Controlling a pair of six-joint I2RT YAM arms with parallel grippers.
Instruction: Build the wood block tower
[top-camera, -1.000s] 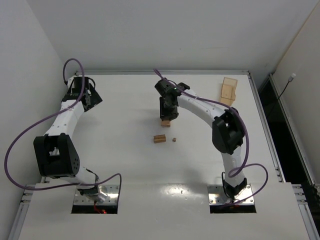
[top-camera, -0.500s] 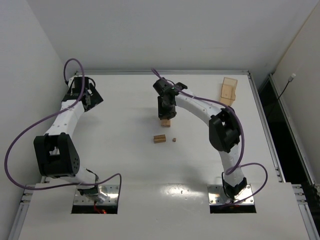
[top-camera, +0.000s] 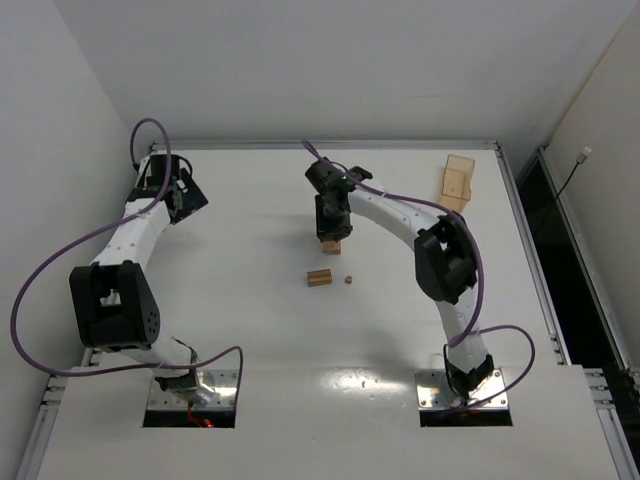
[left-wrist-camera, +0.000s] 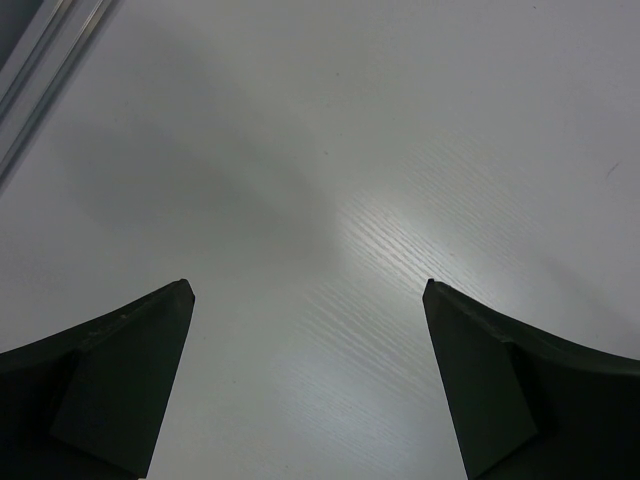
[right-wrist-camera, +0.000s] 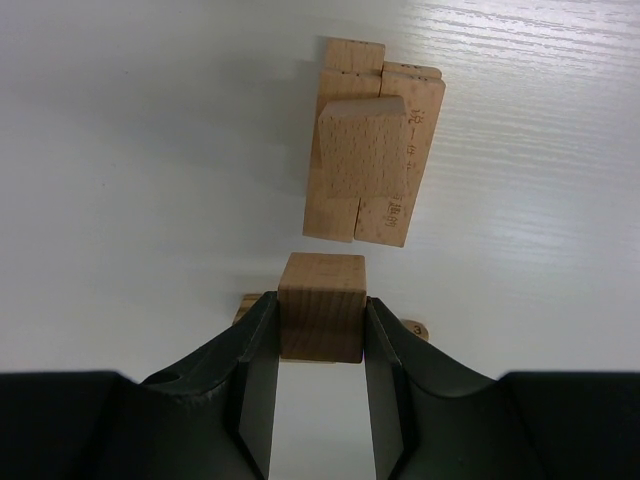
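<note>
A narrow stack of light-brown wood blocks, the tower (right-wrist-camera: 370, 150), stands mid-table (top-camera: 332, 244), with a rounded-edge block on top. My right gripper (right-wrist-camera: 322, 300) is shut on a wooden cube (right-wrist-camera: 322, 290) and holds it in the air just short of the tower, not touching it. In the top view the right gripper (top-camera: 333, 218) hangs right over the stack. A short bar (top-camera: 318, 278) and a tiny bit (top-camera: 348, 279) lie loose on the table nearer the bases. My left gripper (left-wrist-camera: 305, 290) is open over bare table at the far left (top-camera: 180, 195).
A translucent amber box (top-camera: 457, 183) stands at the far right of the table. A metal rail (top-camera: 520, 200) runs along the table's right edge, and walls close in behind and on the left.
The right arm has shifted slightly left with the cube still in its grip. The left arm has barely moved.
</note>
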